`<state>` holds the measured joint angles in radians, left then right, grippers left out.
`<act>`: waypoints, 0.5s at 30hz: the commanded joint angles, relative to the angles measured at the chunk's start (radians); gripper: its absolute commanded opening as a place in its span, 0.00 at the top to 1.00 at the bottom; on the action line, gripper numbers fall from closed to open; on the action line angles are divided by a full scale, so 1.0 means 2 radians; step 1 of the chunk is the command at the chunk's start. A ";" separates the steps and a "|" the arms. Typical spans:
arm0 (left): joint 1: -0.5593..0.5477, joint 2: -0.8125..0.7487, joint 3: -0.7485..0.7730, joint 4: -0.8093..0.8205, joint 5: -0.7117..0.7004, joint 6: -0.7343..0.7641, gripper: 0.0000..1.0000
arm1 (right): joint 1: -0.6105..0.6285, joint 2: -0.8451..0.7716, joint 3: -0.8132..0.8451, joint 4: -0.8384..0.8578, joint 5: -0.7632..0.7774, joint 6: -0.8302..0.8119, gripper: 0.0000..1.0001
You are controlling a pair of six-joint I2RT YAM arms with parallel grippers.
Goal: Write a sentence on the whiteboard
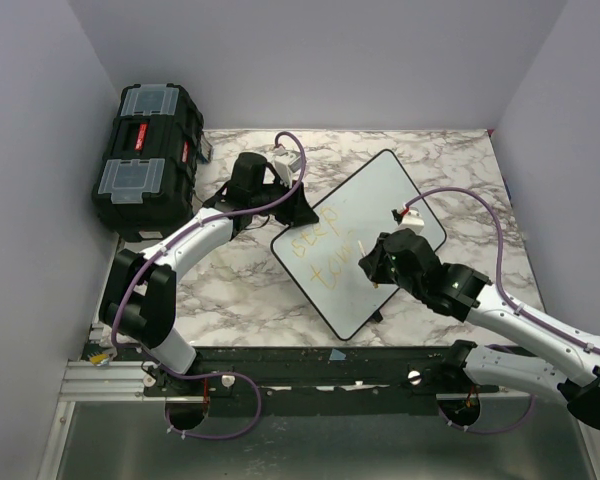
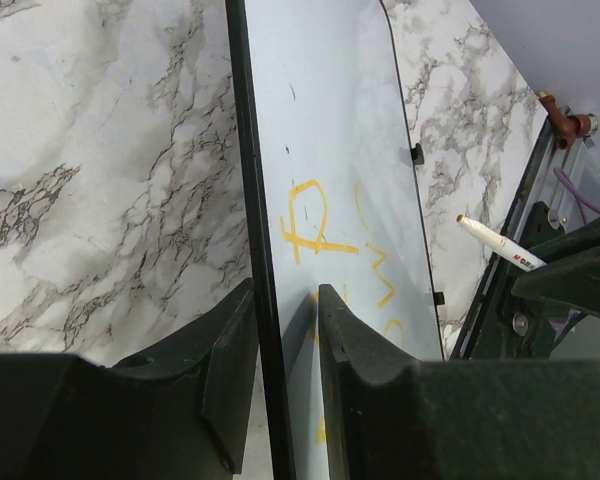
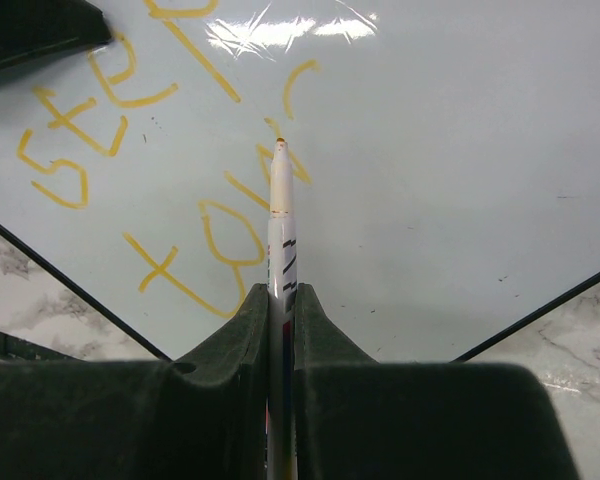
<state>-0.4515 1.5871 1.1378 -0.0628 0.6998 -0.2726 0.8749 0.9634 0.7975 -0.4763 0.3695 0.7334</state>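
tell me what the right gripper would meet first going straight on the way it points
The marker in the right gripper leads, so its tip would meet the whiteboard first, beside the sentence; it may already be touching, depth unclear.

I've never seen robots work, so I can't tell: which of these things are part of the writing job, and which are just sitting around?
Part of the job:
whiteboard; yellow writing on it; marker, clamped in the right gripper; left gripper, straddling the board's edge.

Just there:
black toolbox; marble table; purple cables.
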 commanded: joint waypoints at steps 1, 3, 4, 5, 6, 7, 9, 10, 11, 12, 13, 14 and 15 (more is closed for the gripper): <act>-0.004 0.003 -0.002 0.007 -0.007 0.012 0.68 | -0.001 0.003 -0.001 0.000 0.010 0.005 0.99; -0.003 0.003 0.001 0.003 -0.009 0.013 0.65 | -0.001 0.004 0.000 0.001 0.011 0.005 0.99; -0.003 0.003 0.003 0.000 -0.010 0.015 0.64 | -0.001 0.005 0.000 0.002 0.011 0.004 0.99; -0.002 0.003 0.004 -0.001 -0.010 0.016 0.62 | -0.001 0.005 0.000 0.002 0.011 0.004 0.99; -0.003 0.002 0.004 -0.002 -0.010 0.016 0.61 | -0.001 0.005 0.000 0.003 0.011 0.004 0.99; -0.002 0.001 0.005 -0.002 -0.010 0.016 0.61 | -0.001 0.005 -0.001 0.003 0.011 0.004 1.00; -0.003 0.001 0.007 -0.002 -0.010 0.015 0.60 | -0.001 0.005 -0.002 0.004 0.010 0.004 0.99; -0.003 0.001 0.008 -0.003 -0.010 0.015 0.58 | -0.001 0.005 -0.003 0.005 0.009 0.004 0.99; -0.003 0.000 0.008 -0.003 -0.010 0.014 0.57 | -0.001 0.005 -0.003 0.005 0.009 0.004 0.99; -0.003 0.000 0.008 -0.003 -0.011 0.014 0.56 | 0.000 0.005 -0.003 0.005 0.008 0.004 0.99; -0.003 0.000 0.009 -0.003 -0.011 0.014 0.56 | -0.001 0.005 -0.003 0.006 0.008 0.004 0.99; -0.003 -0.001 0.009 -0.003 -0.011 0.014 0.56 | -0.001 0.005 -0.003 0.006 0.008 0.004 0.99; -0.003 -0.001 0.009 -0.003 -0.011 0.014 0.56 | 0.000 0.005 -0.003 0.006 0.008 0.003 0.99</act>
<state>-0.4534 1.5879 1.1378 -0.0689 0.6903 -0.2581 0.8749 0.9703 0.7975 -0.4728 0.3695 0.7334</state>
